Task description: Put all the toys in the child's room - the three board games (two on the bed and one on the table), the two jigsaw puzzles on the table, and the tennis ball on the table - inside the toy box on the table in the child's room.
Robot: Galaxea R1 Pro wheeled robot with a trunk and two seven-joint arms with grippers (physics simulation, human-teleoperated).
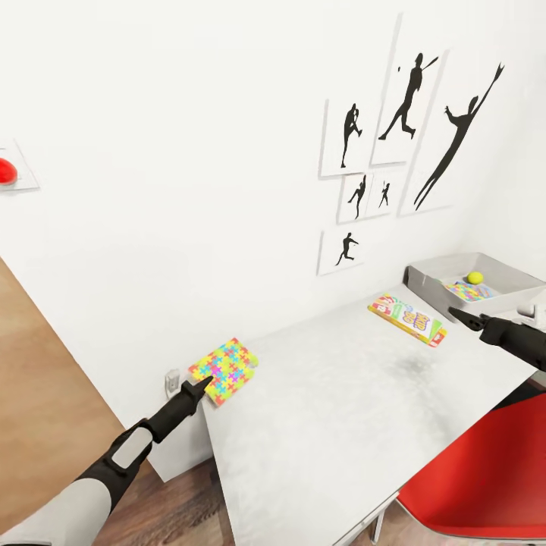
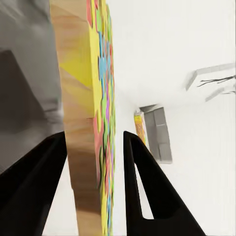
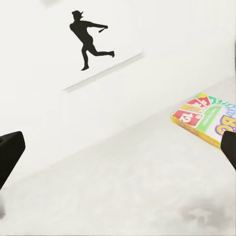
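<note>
The left hand point(image 1: 203, 385) has its two fingers on either side of a jigsaw puzzle point(image 1: 224, 369) at the desk's point(image 1: 334, 409) far-left corner, by the wall. In the left wrist view the puzzle point(image 2: 93, 123) runs edge-on between the dark fingers point(image 2: 135, 177), so it reads as gripped, or very nearly so; whether it is lifted off the desk I cannot tell.

The toy box point(image 1: 436, 287) sits at the opposite, far-right end of the desk, well apart from that hand, with the tennis ball point(image 1: 475, 277) and the other puzzle point(image 1: 466, 290) already inside. The carry therefore runs the length of the desk along the wall, toward the robot's right.

The SKIP BO board game point(image 1: 407, 318) lies just beside the box, its long axis angled along the desk. The right hand point(image 1: 457, 314) hovers near it, fingers spread wide and empty, and is clearly the nearer arm for that one.
</note>
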